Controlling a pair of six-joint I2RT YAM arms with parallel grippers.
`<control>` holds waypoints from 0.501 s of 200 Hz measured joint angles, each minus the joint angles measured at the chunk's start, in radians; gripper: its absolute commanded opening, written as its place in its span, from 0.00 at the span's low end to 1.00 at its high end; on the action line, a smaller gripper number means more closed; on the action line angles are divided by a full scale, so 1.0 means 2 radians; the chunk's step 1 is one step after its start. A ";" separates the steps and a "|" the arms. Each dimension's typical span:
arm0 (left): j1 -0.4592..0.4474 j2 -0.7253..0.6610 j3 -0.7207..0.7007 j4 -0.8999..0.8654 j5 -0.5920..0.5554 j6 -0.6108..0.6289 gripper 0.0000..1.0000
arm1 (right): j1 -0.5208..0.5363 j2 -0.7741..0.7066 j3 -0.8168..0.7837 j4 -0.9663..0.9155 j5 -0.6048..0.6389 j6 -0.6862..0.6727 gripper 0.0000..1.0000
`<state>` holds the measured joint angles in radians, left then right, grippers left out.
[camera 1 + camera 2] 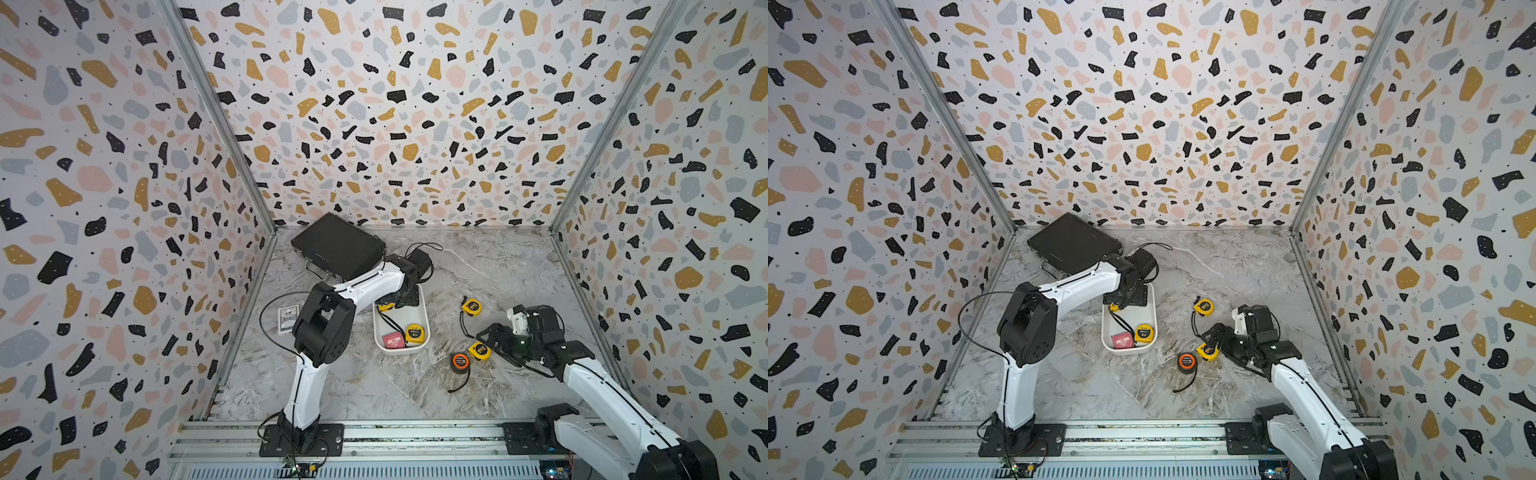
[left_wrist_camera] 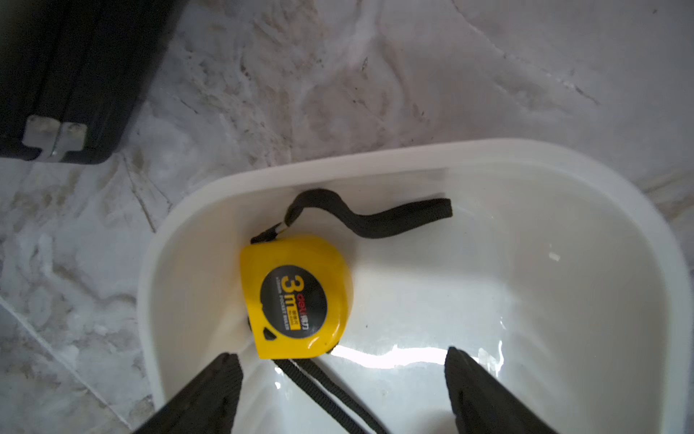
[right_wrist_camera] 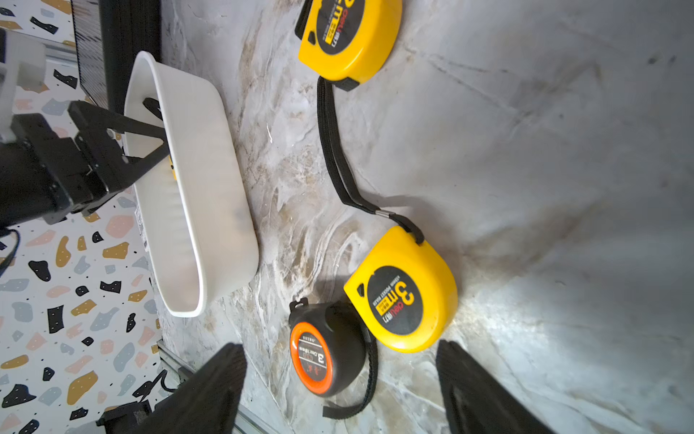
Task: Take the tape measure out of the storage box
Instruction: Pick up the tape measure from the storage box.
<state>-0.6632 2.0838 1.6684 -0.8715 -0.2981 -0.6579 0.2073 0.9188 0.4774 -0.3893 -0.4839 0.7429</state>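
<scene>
**Left claw wide open beside a yellow tape measure inside the tray**

Near the middle of the grey marble tabletop: a white plastic storage box, rectangular, low-walled, round-cornered. Inside its far end: the fingertips of the left gripper, jaws spread wide, gripping nothing.

Just ahead of those tips, flat on the box floor against the left wall: the yellow plastic tape measure with a round black "3 m" label. Not seized, and inside the box. From its top, a black wrist strap curling along the far wall. Between the fingers, a second length of black strap.

At the near end of the same box, side by side: a flat pink tape measure and a second yellow tape measure.

Over the right half of the tabletop, outside the box: the right gripper, jaws likewise wide apart and empty.

Close before its tips: a loose yellow "3 m" tape measure beside a round black tape measure with an orange ring. Touching or merely close, impossible to tell.

Farther toward the far edge: a third loose yellow tape measure.

In the far left corner: a flat black briefcase-like case. By the left edge: a small patterned card box.
</scene>
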 measured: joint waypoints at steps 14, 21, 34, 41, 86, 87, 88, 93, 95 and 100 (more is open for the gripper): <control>0.003 0.000 -0.004 0.005 -0.003 -0.006 0.89 | 0.000 0.003 0.000 0.000 -0.001 -0.002 0.85; 0.003 0.000 -0.006 0.007 -0.005 -0.008 0.89 | 0.000 0.006 0.000 0.000 -0.001 -0.004 0.85; 0.005 0.000 -0.011 0.012 -0.009 -0.013 0.88 | 0.000 0.009 0.000 0.000 -0.002 -0.005 0.85; 0.006 0.000 -0.014 0.014 -0.009 -0.017 0.88 | 0.000 0.011 0.000 0.000 -0.002 -0.006 0.85; 0.006 0.000 -0.031 0.028 -0.009 -0.033 0.88 | 0.000 0.022 0.007 -0.001 -0.003 -0.013 0.86; 0.006 0.000 -0.031 0.028 -0.009 -0.034 0.88 | 0.000 0.022 0.008 -0.001 -0.003 -0.014 0.86; 0.006 0.000 -0.032 0.029 -0.009 -0.034 0.88 | 0.000 0.022 0.008 -0.001 -0.003 -0.014 0.85; 0.006 0.000 -0.034 0.031 -0.009 -0.035 0.88 | 0.000 0.023 0.009 0.000 -0.003 -0.014 0.85; 0.006 0.000 -0.034 0.031 -0.009 -0.036 0.88 | 0.000 0.023 0.010 0.000 -0.003 -0.015 0.86; 0.006 0.000 -0.036 0.033 -0.009 -0.038 0.88 | 0.000 0.024 0.011 0.000 -0.003 -0.015 0.85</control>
<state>-0.6506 2.0838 1.5963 -0.8059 -0.3161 -0.7338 0.2073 0.9661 0.4988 -0.3897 -0.4908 0.7128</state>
